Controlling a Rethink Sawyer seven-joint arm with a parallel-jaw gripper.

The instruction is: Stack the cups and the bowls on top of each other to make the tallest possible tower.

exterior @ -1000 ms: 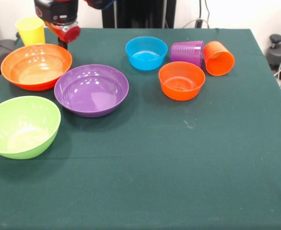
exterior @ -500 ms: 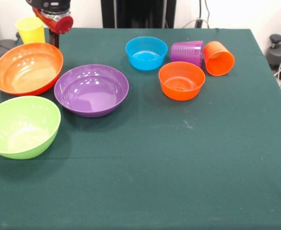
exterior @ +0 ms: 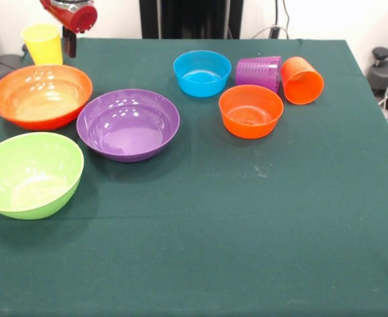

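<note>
Gripper (exterior: 69, 41) hangs just behind orange bowl (exterior: 41, 96), beside yellow cup (exterior: 42, 43); can't tell if open or shut. Front view only: nothing stacked yet, all bowls & cups sit apart on table (exterior: 260, 231), so whole tower left to build.

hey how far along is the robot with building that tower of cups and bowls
Nothing looks stacked yet. The large orange bowl, purple bowl, green bowl, blue bowl and small orange bowl each sit separately on the table. The yellow cup stands upright; the purple cup and orange cup lie on their sides. The claw is raised beside the yellow cup, seemingly holding nothing. All stacking remains.
</note>
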